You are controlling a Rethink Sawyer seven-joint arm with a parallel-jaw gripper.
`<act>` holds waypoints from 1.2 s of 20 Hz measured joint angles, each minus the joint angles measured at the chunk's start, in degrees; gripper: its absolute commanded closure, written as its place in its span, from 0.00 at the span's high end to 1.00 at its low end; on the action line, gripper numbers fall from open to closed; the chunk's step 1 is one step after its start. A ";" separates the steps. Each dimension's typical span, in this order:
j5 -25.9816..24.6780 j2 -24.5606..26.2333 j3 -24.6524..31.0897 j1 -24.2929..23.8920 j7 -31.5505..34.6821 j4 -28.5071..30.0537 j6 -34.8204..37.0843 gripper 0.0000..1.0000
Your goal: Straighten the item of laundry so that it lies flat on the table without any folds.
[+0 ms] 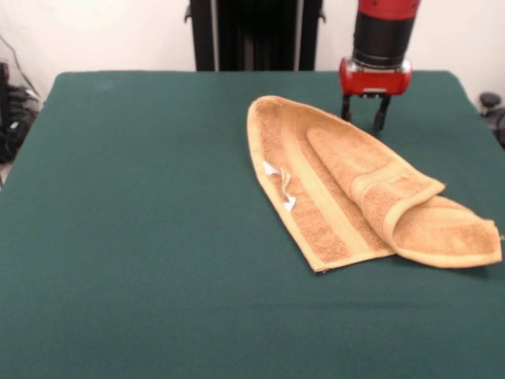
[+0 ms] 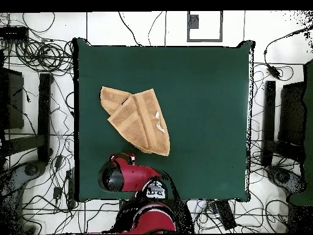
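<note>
Bare green table (image 1: 142, 237) all round the folded towel (image 1: 355, 189)

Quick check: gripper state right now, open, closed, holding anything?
Gripper: open, holding nothing; jaws stand apart just behind the towel's far edge.

From the front, I could only see the bottom part of the arm (image 1: 385, 31); the top edge cut off the rest. The towel (image 1: 355, 185) was folded over itself, so I could not see the parts tucked under. The little white tag (image 1: 280, 185) was too small to read. From above, the arm hid the tool (image 1: 363, 116), and the tool's two tips looked too small to tell their gap.
</note>
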 measured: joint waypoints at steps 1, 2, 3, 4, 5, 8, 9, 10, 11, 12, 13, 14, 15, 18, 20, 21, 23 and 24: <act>0.00 -0.01 0.01 0.02 0.00 -0.01 -0.01 1.00; 0.00 -0.01 0.01 0.02 0.00 0.00 -0.01 1.00; 0.00 -0.01 0.01 0.02 0.00 0.00 0.00 1.00; 0.00 -0.01 0.00 0.02 0.00 -0.01 -0.01 1.00; 0.00 -0.01 0.00 0.03 0.00 -0.01 -0.01 1.00; 0.00 -0.02 0.00 0.19 0.00 -0.01 -0.01 1.00; 0.00 -0.06 0.00 0.34 0.00 0.00 -0.01 1.00; 0.02 -0.14 -0.01 0.60 0.00 0.00 -0.01 1.00; 0.15 -0.23 -0.01 1.02 0.00 0.00 -0.01 1.00; 0.29 -0.32 -0.01 1.43 0.00 0.00 0.00 1.00; 0.57 -0.42 -0.01 1.96 0.00 0.00 0.00 1.00; 0.86 -0.52 -0.01 2.48 0.00 0.01 0.00 1.00; 1.13 -0.62 0.00 2.97 0.01 0.00 0.00 1.00; 2.32 -1.64 0.00 4.90 0.01 0.09 0.00 1.00; 3.19 -2.66 0.00 6.11 0.01 0.17 0.01 1.00; 3.37 -2.87 0.00 6.31 0.01 0.17 0.04 1.00; 4.12 -3.97 0.00 7.05 0.01 0.18 0.16 1.00; 4.73 -5.36 0.00 7.36 0.01 0.19 0.82 1.00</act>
